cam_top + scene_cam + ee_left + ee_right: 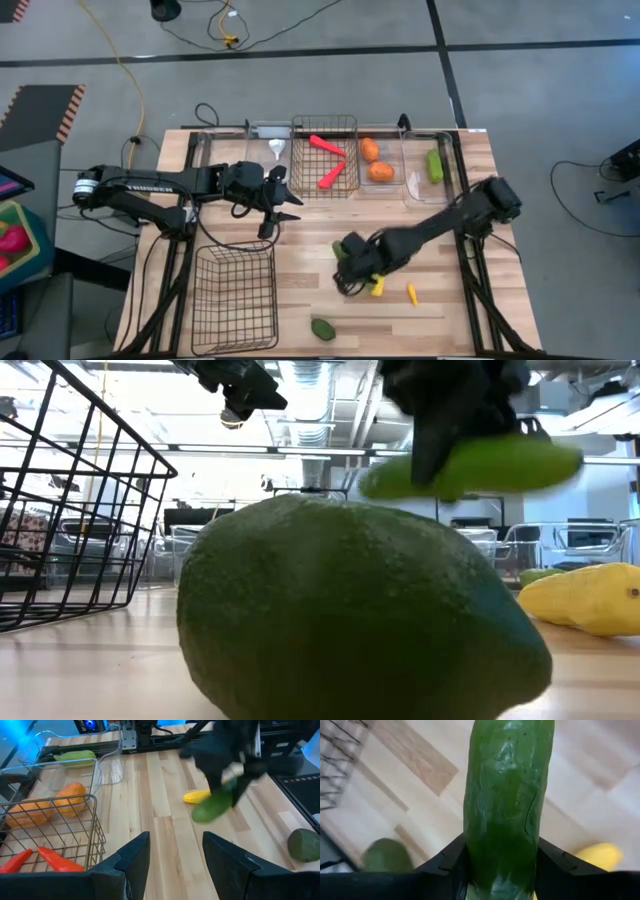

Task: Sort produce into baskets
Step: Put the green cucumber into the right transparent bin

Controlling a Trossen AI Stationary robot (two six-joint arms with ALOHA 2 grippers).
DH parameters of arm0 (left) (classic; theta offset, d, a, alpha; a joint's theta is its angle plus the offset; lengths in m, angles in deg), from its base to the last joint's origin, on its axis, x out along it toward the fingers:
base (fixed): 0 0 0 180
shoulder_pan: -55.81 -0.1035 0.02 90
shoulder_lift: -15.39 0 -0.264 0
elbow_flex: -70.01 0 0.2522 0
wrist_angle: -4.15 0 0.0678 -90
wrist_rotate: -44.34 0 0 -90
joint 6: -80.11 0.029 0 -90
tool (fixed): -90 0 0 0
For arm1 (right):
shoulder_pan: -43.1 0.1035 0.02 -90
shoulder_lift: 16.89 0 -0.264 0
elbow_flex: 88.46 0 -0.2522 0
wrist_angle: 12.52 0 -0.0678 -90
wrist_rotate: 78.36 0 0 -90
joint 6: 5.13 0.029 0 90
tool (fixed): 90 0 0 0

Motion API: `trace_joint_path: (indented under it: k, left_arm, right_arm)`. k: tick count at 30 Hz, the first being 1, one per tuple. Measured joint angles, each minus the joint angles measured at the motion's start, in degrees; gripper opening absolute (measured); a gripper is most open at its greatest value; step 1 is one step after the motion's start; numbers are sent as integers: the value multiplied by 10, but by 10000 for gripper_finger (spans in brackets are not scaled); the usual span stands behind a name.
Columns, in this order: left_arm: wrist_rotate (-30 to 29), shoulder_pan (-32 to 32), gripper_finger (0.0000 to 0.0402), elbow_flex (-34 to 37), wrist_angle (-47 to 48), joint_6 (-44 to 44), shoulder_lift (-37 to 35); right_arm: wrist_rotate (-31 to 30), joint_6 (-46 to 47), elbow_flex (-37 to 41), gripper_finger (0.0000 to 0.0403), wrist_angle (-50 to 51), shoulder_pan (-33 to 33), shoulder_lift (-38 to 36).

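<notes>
Our right hand clamps the smooth green toy cucumber near one end; it looks light, stiff, slippery. Left hand hovers open, empty.

Counts, top view: 2 red-orange toy carrots, 2 round orange fruits, 2 green cucumbers, 1 white garlic, 1 yellow squash, 1 dark green avocado, 1 tiny yellow piece, 2 dark wire-mesh baskets, 4 clear plastic bins.

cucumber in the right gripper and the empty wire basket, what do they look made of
The cucumber, clamped in the right gripper, looks like moulded plastic or rubber: glossy skin with shallow bumps. The empty basket looks like dark coated metal wire: a thin, rigid open grid.
</notes>
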Motion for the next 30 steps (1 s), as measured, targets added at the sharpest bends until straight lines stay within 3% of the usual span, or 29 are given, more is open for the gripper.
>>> trace_joint_path:
  k: [4, 8, 17, 22, 30]
  left_arm:
    - [0, 0, 171, 0, 0, 0, 0]
    - [0, 0, 171, 0, 0, 0, 0]
    - [0, 0, 171, 0, 0, 0, 0]
    - [0, 0, 171, 0, 0, 0, 0]
    - [0, 0, 171, 0, 0, 0, 0]
  right_arm:
    - [-6, -50, -1, 207, 60, -40, -63]
    - [-34, -102, 0, 198, 124, -90, -123]
    - [-109, -160, -1, 194, 317, -247, -234]
    - [-120, -211, -1, 202, 375, -345, -263]
    - [-120, -339, -1, 204, 379, -468, -257]
